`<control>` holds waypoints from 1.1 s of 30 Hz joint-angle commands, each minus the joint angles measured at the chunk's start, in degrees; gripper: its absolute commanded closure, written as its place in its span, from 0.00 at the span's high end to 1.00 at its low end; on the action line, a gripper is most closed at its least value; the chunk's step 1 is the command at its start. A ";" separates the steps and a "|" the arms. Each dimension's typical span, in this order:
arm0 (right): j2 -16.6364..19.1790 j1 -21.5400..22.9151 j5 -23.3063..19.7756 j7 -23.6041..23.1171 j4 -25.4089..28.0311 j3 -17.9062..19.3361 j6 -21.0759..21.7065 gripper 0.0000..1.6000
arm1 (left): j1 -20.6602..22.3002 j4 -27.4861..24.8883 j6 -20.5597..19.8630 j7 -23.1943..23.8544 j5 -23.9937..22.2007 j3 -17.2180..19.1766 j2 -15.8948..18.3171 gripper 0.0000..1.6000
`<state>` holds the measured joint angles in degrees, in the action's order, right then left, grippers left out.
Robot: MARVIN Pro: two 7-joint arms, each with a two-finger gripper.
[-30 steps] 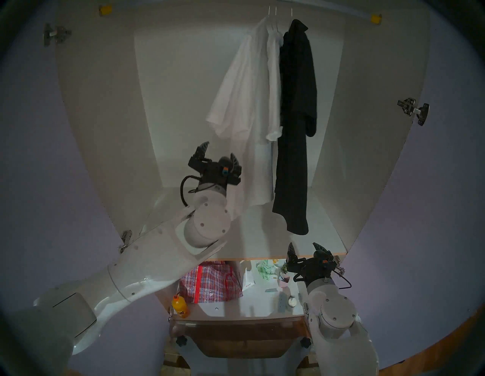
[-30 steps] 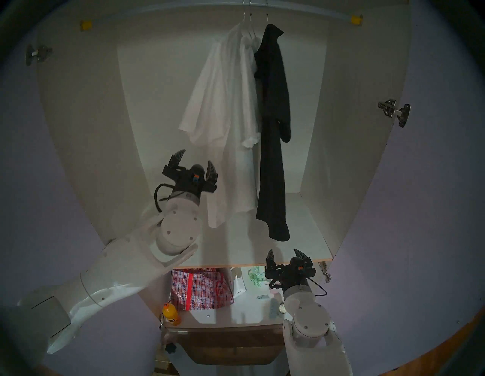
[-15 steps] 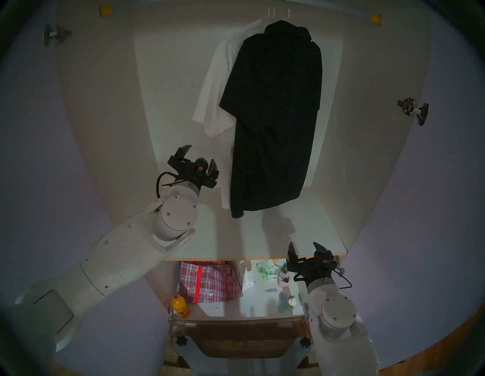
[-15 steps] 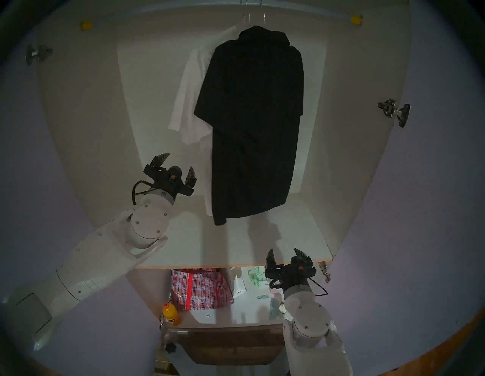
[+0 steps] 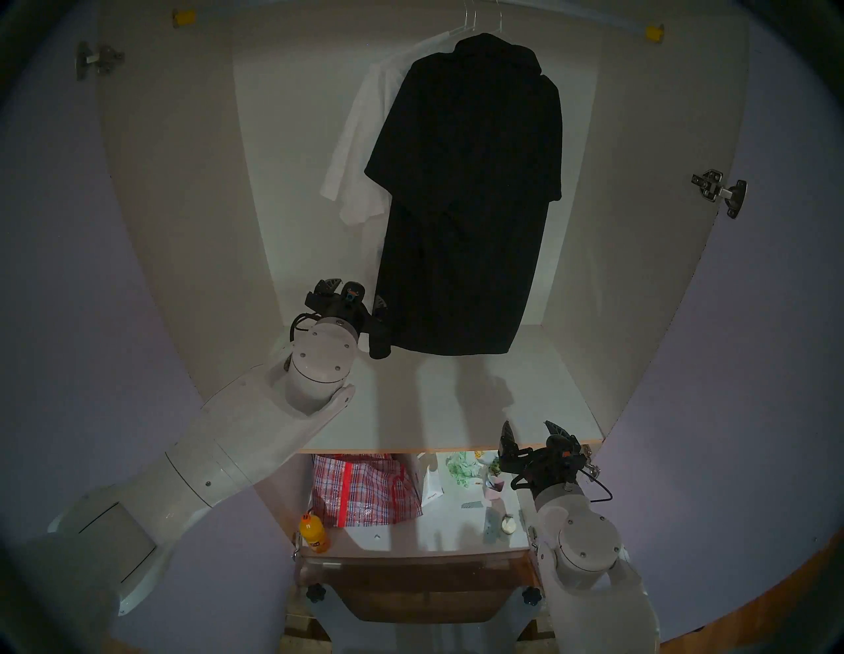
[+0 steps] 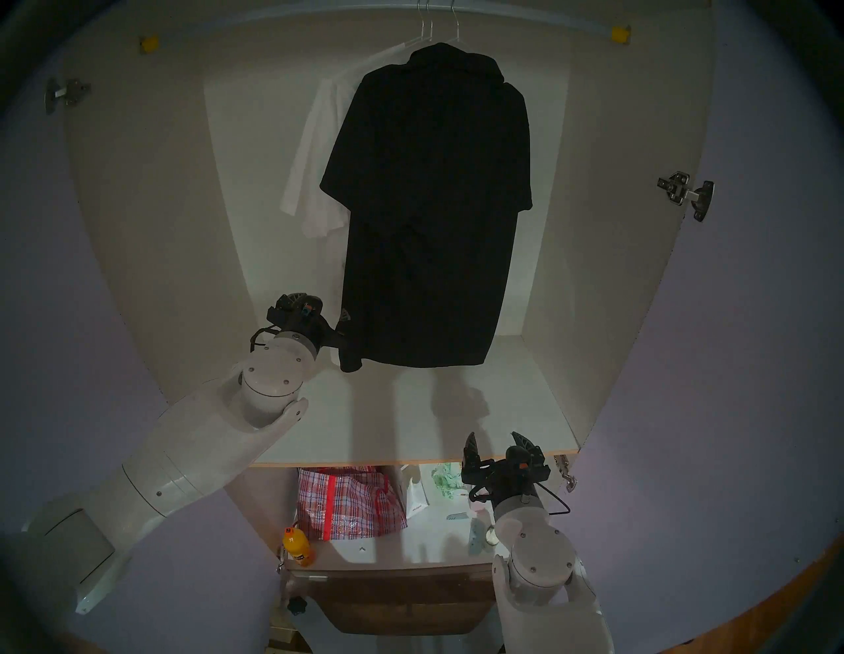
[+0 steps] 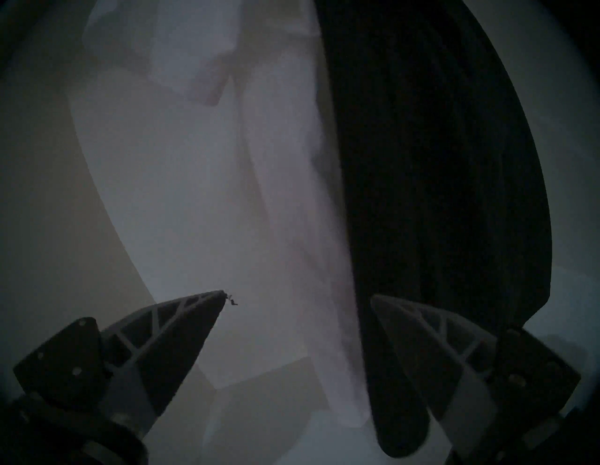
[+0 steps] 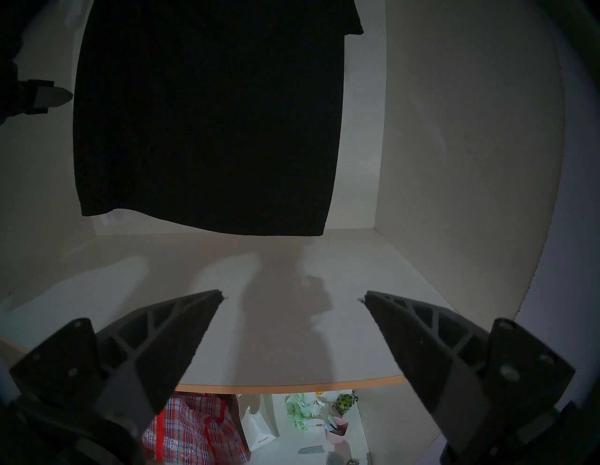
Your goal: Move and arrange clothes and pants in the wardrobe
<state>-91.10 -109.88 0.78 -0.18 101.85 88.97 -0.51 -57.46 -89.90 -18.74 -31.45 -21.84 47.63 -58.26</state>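
Inside the open wardrobe (image 5: pixel 173 219), three garments hang from thin wire hangers on the rail (image 5: pixel 593 20), bunched right of its middle. The black collared garment (image 5: pixel 466 192) faces the robot broadside and hides most of what is behind it — only a sleeve and side of the white shirt (image 5: pixel 351 150) show to its left, and the smaller blouse cannot be made out with any certainty.

The left end effector (image 5: pixel 354 297) has its fingers spread and grips nothing. It sits just beside the lower left edge of the black garment; from the wrist camera the black hem (image 7: pixel 399 422) hangs just inside its right-hand finger, with white cloth (image 7: pixel 227 194) filling the gap beyond. That placement looks chosen to catch or part the fabric low down, where hanging cloth swings freely, rather than near the crowded hanger hooks (image 5: pixel 475 18).

The right end effector (image 5: pixel 532 434), likewise spread and empty, hovers at the wood-edged front of the shelf (image 5: pixel 411 450), well clear of the clothes — seemingly parked so it does not snag the hems. Below the shelf a red plaid bag (image 5: pixel 365 488) and an orange bottle (image 5: pixel 314 534) stand among small clutter, apart from the work above.
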 commanded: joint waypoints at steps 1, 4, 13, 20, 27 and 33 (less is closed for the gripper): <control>-0.18 0.46 -0.13 -0.02 1.56 -0.13 -0.26 1.00 | 2.03 -0.17 -1.04 -3.04 1.93 0.33 -0.92 1.00; -0.41 0.39 -4.09 -0.24 1.20 -0.25 0.18 1.00 | 2.17 -0.12 -1.13 -3.45 1.82 0.10 -0.90 1.00; 1.77 -1.81 -8.92 -3.68 15.20 2.76 -6.57 1.00 | 2.18 -0.08 -1.03 -3.64 1.44 -0.09 -0.80 1.00; 4.05 -5.49 -15.63 -5.76 26.32 3.31 5.52 1.00 | 2.38 -0.05 -1.11 -4.02 1.42 -0.34 -0.79 1.00; 9.92 0.95 -27.31 -4.99 26.29 3.58 20.15 1.00 | 2.54 -0.05 -1.13 -4.22 1.33 -0.56 -0.71 1.00; 14.74 7.25 -32.05 -3.70 25.40 2.57 28.27 1.00 | 2.63 -0.05 -1.12 -4.30 1.24 -0.69 -0.65 1.00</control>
<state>-76.79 -106.11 -31.62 -4.66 126.75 92.23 25.36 -56.59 -88.85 -20.07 -35.86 -21.00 46.32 -58.83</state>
